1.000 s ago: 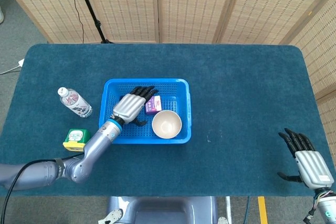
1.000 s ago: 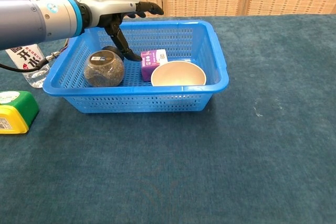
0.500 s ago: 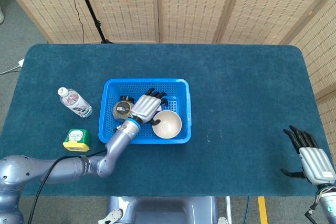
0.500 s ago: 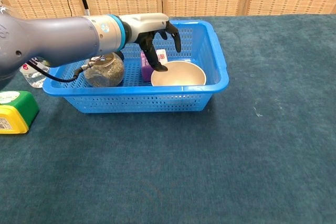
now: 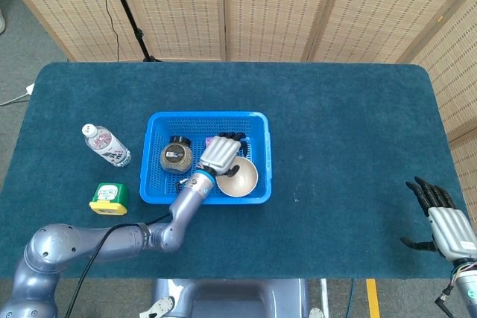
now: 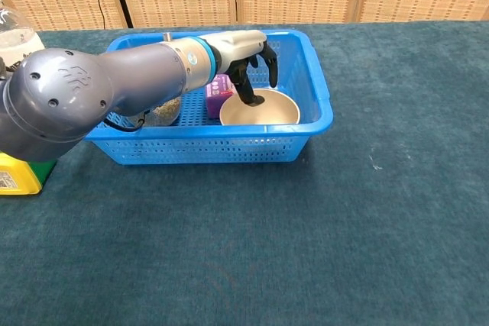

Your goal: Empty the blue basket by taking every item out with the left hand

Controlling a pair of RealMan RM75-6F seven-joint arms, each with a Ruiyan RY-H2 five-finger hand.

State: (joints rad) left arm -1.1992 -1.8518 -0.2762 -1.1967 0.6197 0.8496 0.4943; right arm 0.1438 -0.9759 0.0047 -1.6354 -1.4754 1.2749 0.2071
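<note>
The blue basket (image 5: 257, 156) (image 6: 315, 74) stands left of the table's middle. Inside are a cream bowl (image 5: 242, 178) (image 6: 269, 110), a purple carton (image 6: 216, 95) and a round dark jar (image 5: 177, 156) (image 6: 162, 112). My left hand (image 5: 220, 153) (image 6: 243, 50) hovers over the carton and the bowl's rim with its fingers apart and curved down; it holds nothing. The carton is mostly hidden under it in the head view. My right hand (image 5: 446, 224) is at the table's near right corner, fingers spread, empty.
A water bottle (image 5: 106, 145) (image 6: 14, 38) lies left of the basket. A yellow-and-green box (image 5: 109, 198) (image 6: 17, 172) sits nearer the front left. My left forearm (image 6: 99, 101) crosses the basket's front rim.
My left hand has moved rightward across the basket, from above the jar to over the carton and bowl. The jar is uncovered now. My right hand has shifted slightly.
</note>
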